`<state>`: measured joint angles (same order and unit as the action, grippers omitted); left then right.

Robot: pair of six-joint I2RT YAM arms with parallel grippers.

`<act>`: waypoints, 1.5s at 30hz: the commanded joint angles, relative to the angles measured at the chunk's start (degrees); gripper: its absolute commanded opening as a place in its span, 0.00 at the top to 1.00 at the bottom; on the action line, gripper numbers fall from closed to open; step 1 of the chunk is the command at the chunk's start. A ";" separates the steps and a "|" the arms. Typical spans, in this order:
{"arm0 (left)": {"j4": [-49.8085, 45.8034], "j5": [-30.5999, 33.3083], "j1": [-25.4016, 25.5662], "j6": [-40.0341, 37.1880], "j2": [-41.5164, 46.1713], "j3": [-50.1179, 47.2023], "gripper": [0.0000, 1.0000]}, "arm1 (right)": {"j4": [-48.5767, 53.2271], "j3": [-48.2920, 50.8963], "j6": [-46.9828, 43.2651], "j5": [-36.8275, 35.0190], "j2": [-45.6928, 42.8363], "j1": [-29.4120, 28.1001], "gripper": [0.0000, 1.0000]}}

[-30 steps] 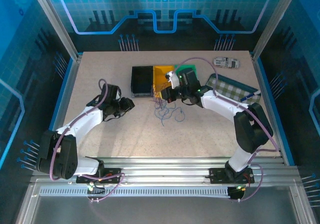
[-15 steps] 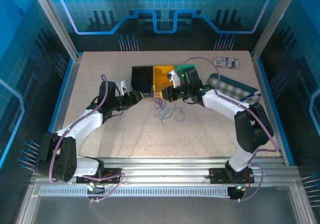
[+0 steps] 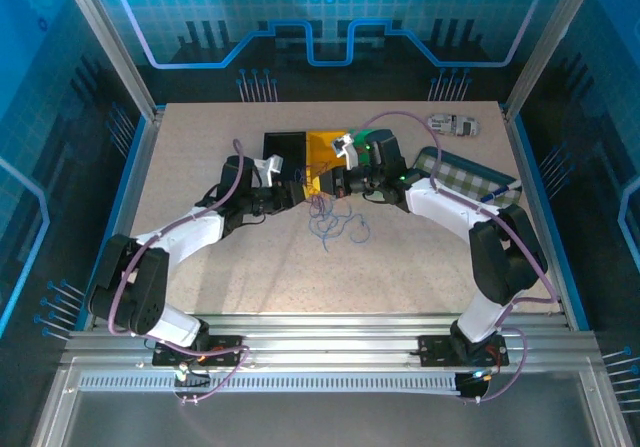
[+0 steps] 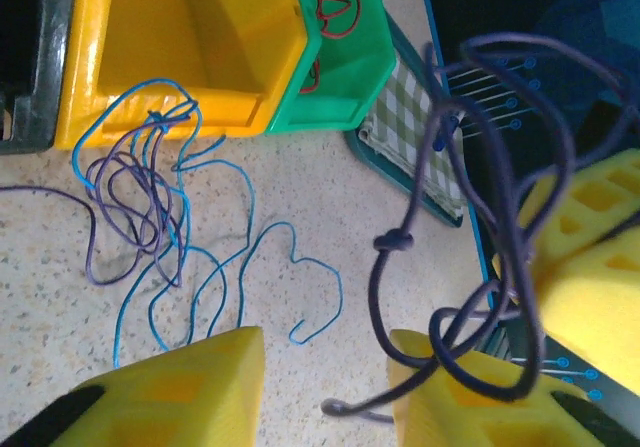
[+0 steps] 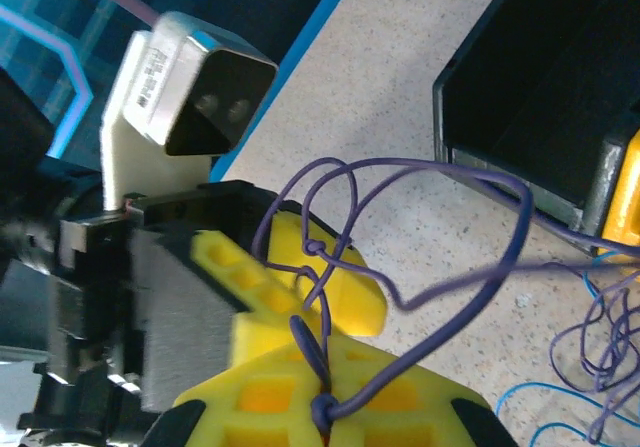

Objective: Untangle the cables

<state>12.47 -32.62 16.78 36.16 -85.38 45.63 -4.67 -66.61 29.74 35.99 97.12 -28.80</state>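
The cables (image 3: pixel 332 219) lie as a loose clump mid-table, in front of the bins. A thin blue cable (image 4: pixel 245 257) curls over the tabletop, snarled with a purple one (image 4: pixel 130 192). A red cable (image 4: pixel 335 7) rests in the green bin (image 4: pixel 370 77). My right gripper (image 5: pixel 325 412) is shut on a knotted purple cable (image 5: pixel 440 277), holding a loop of it off the table. My left gripper (image 4: pixel 325 352) is open right beside it, and that loop (image 4: pixel 500 197) drapes over its right finger (image 4: pixel 470 387). In the top view the two grippers (image 3: pixel 300 189) (image 3: pixel 335 182) almost touch.
A black bin (image 3: pixel 283 147), a yellow bin (image 4: pixel 100 27) and the green bin stand in a row just behind the clump. A checked cloth on a teal tray (image 3: pixel 470 179) lies at the right. A small white object (image 3: pixel 452 124) sits at the far right corner.
My left arm has swung right and forward, from the left of the table up to the right gripper. The right gripper stayed shut on the purple cable and barely moved.
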 commanded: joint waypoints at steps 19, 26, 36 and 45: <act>-10.50 -0.53 0.19 -11.61 4.56 4.60 1.00 | -5.77 6.49 5.07 -1.79 -5.20 8.87 0.49; -9.44 -0.56 0.10 -10.07 5.13 4.04 1.00 | -3.00 4.66 3.92 1.71 -2.19 6.94 0.52; -8.86 -2.07 0.08 -9.33 4.36 4.85 1.00 | 5.02 4.06 -2.87 -0.09 -0.72 2.95 0.50; -7.01 -4.19 0.09 -7.58 3.34 4.99 1.00 | 7.90 -0.07 -5.71 -1.40 2.72 -0.69 0.51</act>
<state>3.81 -34.22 16.78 27.51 -81.80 48.73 1.10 -64.71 26.11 34.92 97.97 -28.51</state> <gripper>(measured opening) 0.005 0.490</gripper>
